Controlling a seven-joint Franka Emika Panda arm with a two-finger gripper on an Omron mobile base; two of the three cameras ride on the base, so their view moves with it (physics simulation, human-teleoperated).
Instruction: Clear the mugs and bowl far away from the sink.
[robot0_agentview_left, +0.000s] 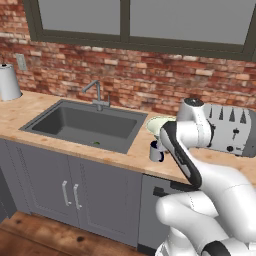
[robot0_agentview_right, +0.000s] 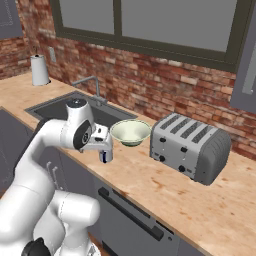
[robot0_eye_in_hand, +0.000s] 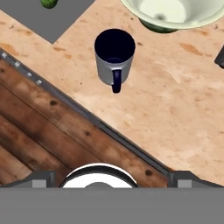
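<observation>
A greyish-white mug (robot0_eye_in_hand: 114, 54) with a dark navy inside stands upright on the wooden counter, its handle turned toward the counter's front edge. It also appears as the mug (robot0_agentview_left: 156, 151) beside the sink's right rim and the mug (robot0_agentview_right: 105, 157) under my hand. The pale cream-green bowl (robot0_eye_in_hand: 175, 13) sits just behind it; the bowl (robot0_agentview_right: 130, 132) lies between sink and toaster. My gripper (robot0_eye_in_hand: 111, 179) hovers above the mug, open and empty, with its fingertips (robot0_eye_in_hand: 41, 178) wide apart. The dark grey sink (robot0_agentview_left: 85, 125) with its faucet (robot0_agentview_left: 97, 95) lies to the left.
A silver toaster (robot0_agentview_right: 192, 145) stands right of the bowl. A white paper towel roll (robot0_agentview_left: 9, 82) sits at the far left of the counter. A small green item (robot0_agentview_left: 96, 143) lies in the basin. Brick wall and window are behind; bare counter (robot0_agentview_right: 200, 200) stretches right.
</observation>
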